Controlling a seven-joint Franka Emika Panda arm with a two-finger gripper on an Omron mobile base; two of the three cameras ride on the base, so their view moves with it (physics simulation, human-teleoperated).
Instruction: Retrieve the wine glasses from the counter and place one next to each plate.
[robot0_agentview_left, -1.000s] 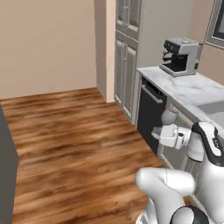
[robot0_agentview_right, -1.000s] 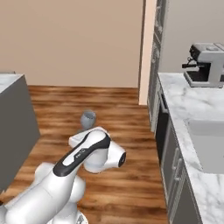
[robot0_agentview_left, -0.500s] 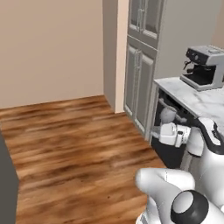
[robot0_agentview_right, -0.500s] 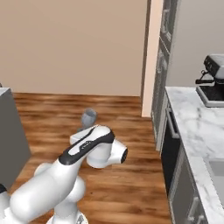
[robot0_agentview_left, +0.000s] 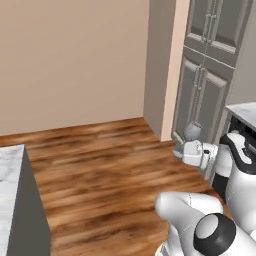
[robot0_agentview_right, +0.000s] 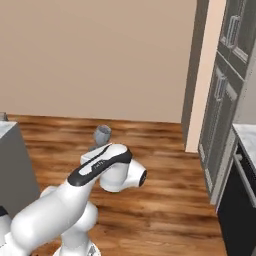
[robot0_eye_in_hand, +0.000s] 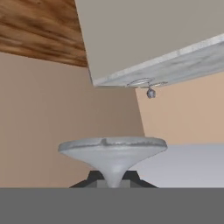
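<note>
My gripper (robot0_eye_in_hand: 113, 181) is shut on the thin stem of a wine glass (robot0_eye_in_hand: 113, 151), whose round foot spreads just beyond the fingertips. The same glass (robot0_agentview_left: 192, 131) stands upright over the hand (robot0_agentview_left: 191, 150) above the wooden floor, and the right base view has its grey bowl (robot0_agentview_right: 102, 133) over the forearm. The hand view is rolled upside down. In it, two plates (robot0_eye_in_hand: 141, 82) lie edge-on at the rim of a marble top (robot0_eye_in_hand: 183, 54), with a small stemmed glass (robot0_eye_in_hand: 151, 92) beside them. A corner of the counter (robot0_agentview_left: 244, 111) reaches in at the right.
Tall grey panelled cabinets (robot0_agentview_left: 210, 75) and a beige wall (robot0_agentview_left: 75, 60) stand ahead. A dark appliance front (robot0_agentview_right: 240, 200) sits under the counter end. The marble-topped island (robot0_agentview_left: 12, 170) is at the lower left, with bare wooden floor (robot0_agentview_left: 100, 165) between.
The whole picture has swung as the base turns: the coffee machine and most of the counter slid out to the right, and the island came in at left. The glass stays gripped.
</note>
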